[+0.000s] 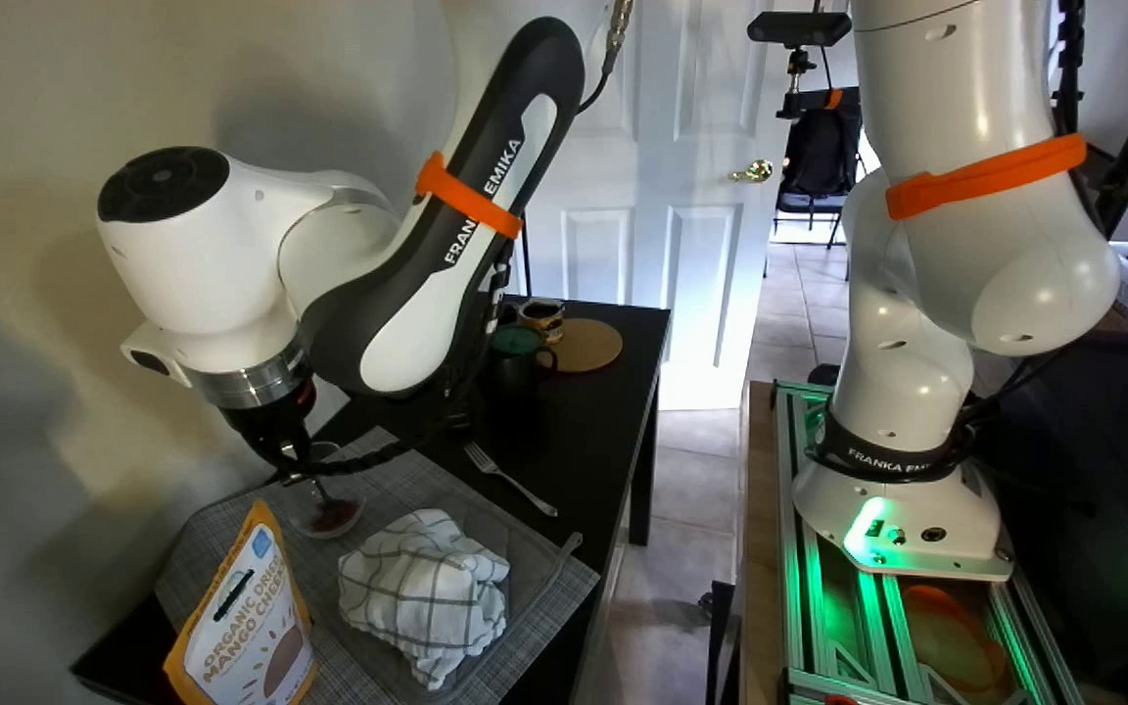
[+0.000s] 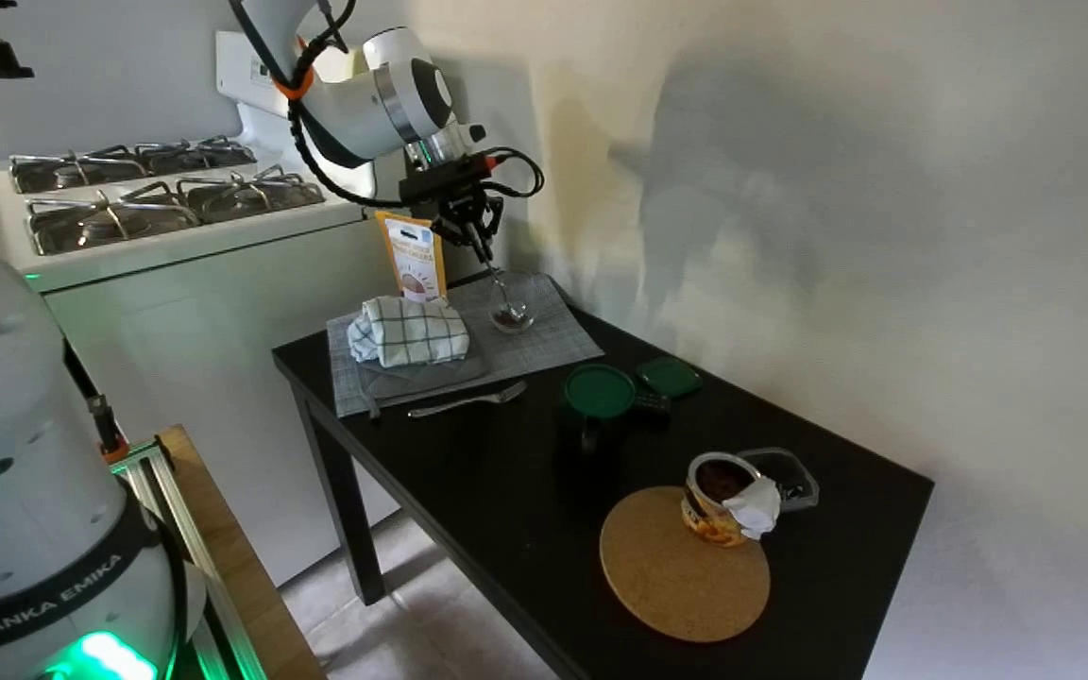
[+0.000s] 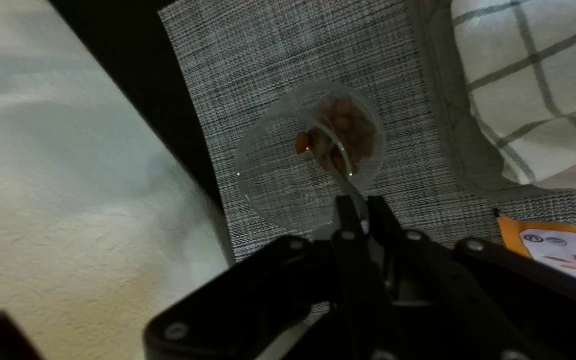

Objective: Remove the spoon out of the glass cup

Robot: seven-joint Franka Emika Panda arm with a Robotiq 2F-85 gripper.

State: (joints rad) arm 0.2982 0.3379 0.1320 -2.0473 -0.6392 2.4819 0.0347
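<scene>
On the grey woven mat (image 3: 218, 55) stands the glass cup (image 3: 288, 175), clear, with reddish-brown pieces (image 3: 352, 129) heaped over part of its bottom. One brighter orange piece (image 3: 302, 143) shows at the edge of the heap; what it rests on I cannot tell. The spoon (image 3: 351, 190) slants down from the claw (image 3: 362, 204), which is pinched narrow around its handle; the lower end is inside the glass cup, down by the pieces. Near it, a pouch (image 1: 246, 627), orange and white, stands upright in both exterior views, its contents hidden. Farther along the black worktop (image 2: 497, 463), a dark cup (image 2: 591, 430) shows a green top (image 2: 599, 392). Well apart from these, in an exterior view, a printed tub (image 2: 706, 518) holding dark brown stuff (image 2: 722, 480) sits at the edge of a round cork board (image 2: 681, 595), just beside a clear shallow container (image 2: 775, 463) whose contents are too small to tell.
</scene>
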